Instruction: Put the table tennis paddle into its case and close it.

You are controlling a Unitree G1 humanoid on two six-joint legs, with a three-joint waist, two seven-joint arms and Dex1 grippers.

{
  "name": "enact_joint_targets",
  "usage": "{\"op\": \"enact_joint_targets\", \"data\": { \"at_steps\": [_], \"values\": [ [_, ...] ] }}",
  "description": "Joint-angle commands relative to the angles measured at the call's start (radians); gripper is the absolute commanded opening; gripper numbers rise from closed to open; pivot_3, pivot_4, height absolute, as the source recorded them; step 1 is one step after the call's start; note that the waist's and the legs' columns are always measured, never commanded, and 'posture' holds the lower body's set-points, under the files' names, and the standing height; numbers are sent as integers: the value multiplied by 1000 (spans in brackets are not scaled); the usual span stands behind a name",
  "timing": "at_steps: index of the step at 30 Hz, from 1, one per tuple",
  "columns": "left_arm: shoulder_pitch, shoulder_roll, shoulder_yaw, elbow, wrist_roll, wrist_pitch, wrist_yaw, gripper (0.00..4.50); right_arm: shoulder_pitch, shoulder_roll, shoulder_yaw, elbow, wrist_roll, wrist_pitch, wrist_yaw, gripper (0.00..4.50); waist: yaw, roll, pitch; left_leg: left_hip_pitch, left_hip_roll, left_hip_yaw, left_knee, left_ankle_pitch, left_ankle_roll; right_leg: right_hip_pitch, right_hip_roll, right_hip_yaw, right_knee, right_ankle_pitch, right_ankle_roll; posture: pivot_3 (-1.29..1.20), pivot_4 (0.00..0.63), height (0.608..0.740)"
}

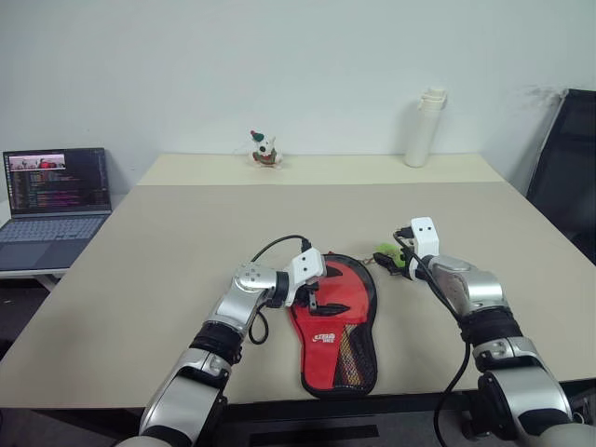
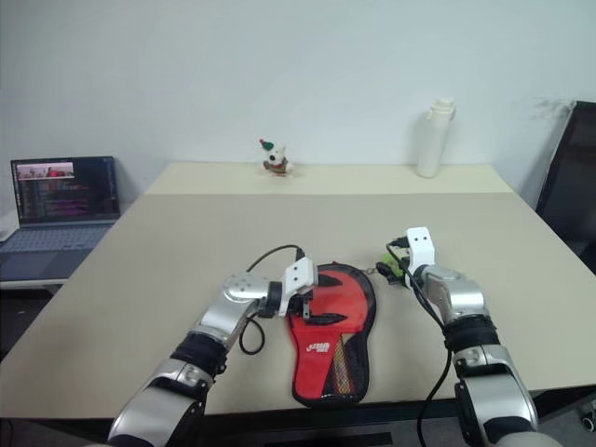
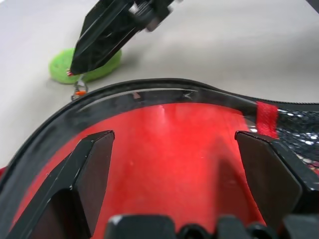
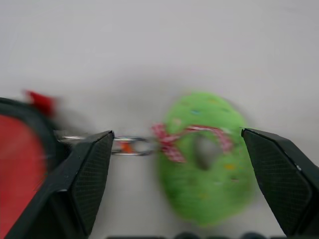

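Observation:
The case [image 1: 337, 326] lies flat near the table's front edge, red side up, with a white logo, a black mesh pocket and a black zipper rim. A green ring-shaped charm [image 4: 204, 159] hangs on a small metal ring [image 4: 129, 146] at the case's far right edge. My left gripper [image 1: 313, 296] hovers open over the case's round red part [image 3: 169, 149]. My right gripper [image 4: 175, 133] is open just above the charm, one finger on either side of it and of the metal ring. The table tennis paddle is hidden or out of view.
An open laptop [image 1: 56, 196] sits on a low stand to the left of the table [image 1: 186, 242]. A small plush toy [image 1: 265, 149] and a white bottle [image 1: 424, 128] stand at the far edge. A black chair [image 1: 568, 168] is at the right.

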Motion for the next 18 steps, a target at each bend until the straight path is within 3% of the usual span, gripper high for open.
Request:
{"op": "enact_joint_targets", "data": {
  "at_steps": [1,7,8,10,18],
  "values": [
    [10,12,-9,-59,-20,10,6,4212,-40,3,-36,89,-18,-86,-14,4500,0,0,0,0,0,0,0,0,0,0,0,0,0,0,0,0,150,740],
    [24,17,-12,-83,-21,27,9,4212,-37,9,-52,134,-15,-91,7,4500,0,0,0,1,0,-1,0,0,0,1,0,0,1,0,0,0,150,740],
    [26,17,-13,-85,-20,28,9,4245,-35,10,-55,135,-15,-92,5,4321,0,0,0,1,0,0,0,0,0,1,0,0,1,0,0,0,150,740],
    [27,16,-15,-84,-19,29,7,4259,-31,14,-68,132,-6,-86,0,3884,0,0,0,1,0,-1,0,0,0,1,0,0,1,0,0,0,150,740],
    [-1,14,-34,0,3,-6,23,4259,-1,15,-79,84,-4,-56,3,1103,1,1,0,1,0,-1,0,0,0,1,0,0,1,0,0,0,150,740]
  ]
}}
